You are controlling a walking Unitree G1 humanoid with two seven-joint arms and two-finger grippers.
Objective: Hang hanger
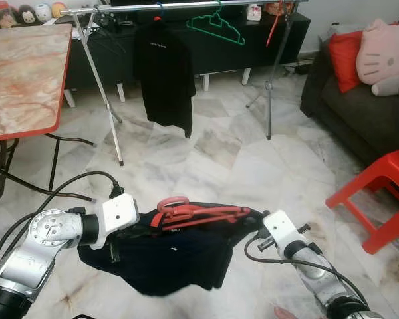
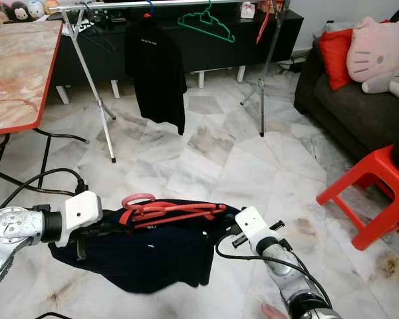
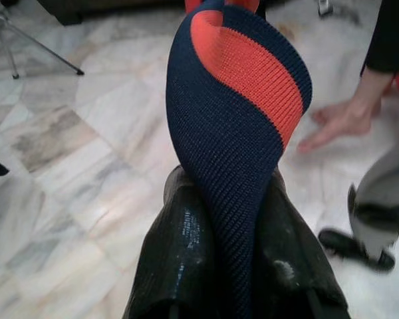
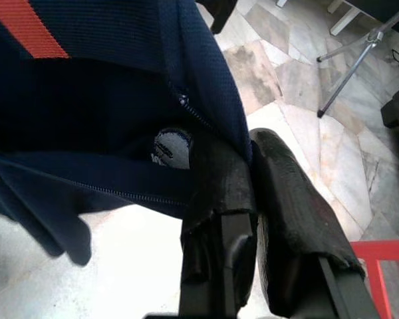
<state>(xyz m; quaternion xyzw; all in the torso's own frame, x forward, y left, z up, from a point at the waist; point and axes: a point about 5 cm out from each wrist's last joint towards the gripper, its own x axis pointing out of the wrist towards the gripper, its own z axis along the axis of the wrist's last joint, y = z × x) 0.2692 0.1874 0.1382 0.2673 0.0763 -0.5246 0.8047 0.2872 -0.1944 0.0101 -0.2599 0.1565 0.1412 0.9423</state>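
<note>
Marble floor [image 1: 253,166], rail [image 1: 186,6] ahead. Left gripper [image 3: 236,219] and right gripper [image 4: 253,179] both pinch limp, light navy jacket [image 1: 166,256]; stiff red hanger [image 1: 199,214] offers firmer hold.

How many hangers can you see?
4, maybe more hidden. A red hanger lies on the dark garment held between both tools. A green hanger hangs empty on the rack's rail. Another carries the black shirt. A red one hangs further right.
</note>
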